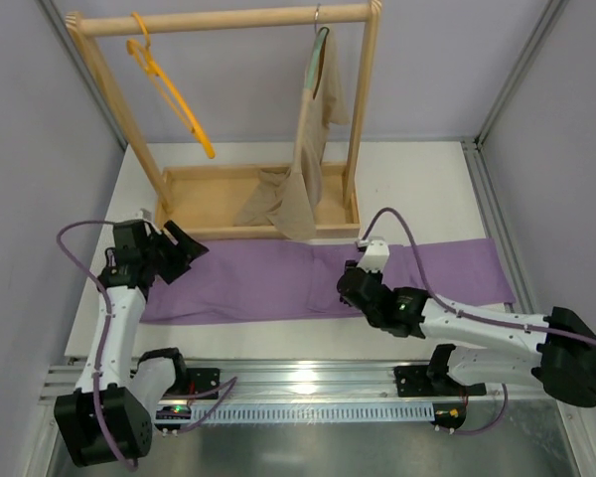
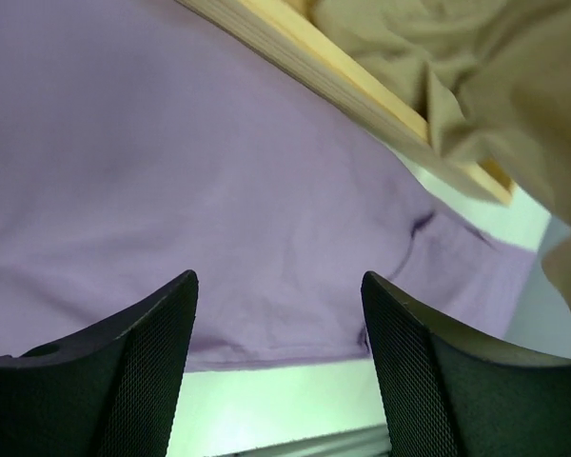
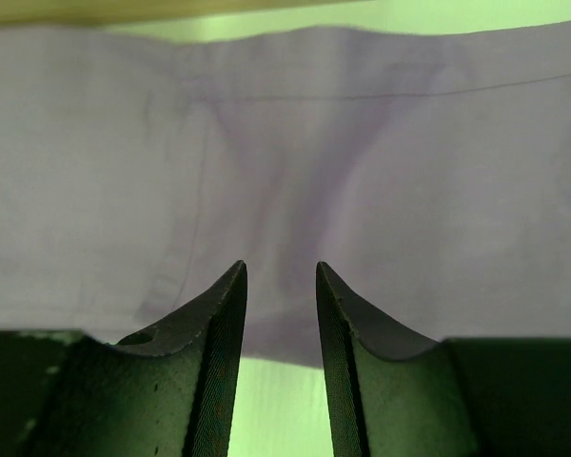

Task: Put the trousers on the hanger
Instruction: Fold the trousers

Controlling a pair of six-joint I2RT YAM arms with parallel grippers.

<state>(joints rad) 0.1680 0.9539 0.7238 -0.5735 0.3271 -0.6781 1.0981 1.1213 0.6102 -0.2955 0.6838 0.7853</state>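
A: Starting nearest, how are the tools found?

B: The black left gripper is spread wide. The black right gripper is parted narrowly. Nothing is held by either.

A: And the long lilac-purple fabric trousers?

B: They are laid flat on the white table, under both grippers. Behind, the thin orange-yellow plastic hanger is hung on the wooden rack.

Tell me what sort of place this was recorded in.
Likely a lab test cell: plain panel walls, metal corner framing, an aluminium mounting rail along the table edge, a small wooden rack.
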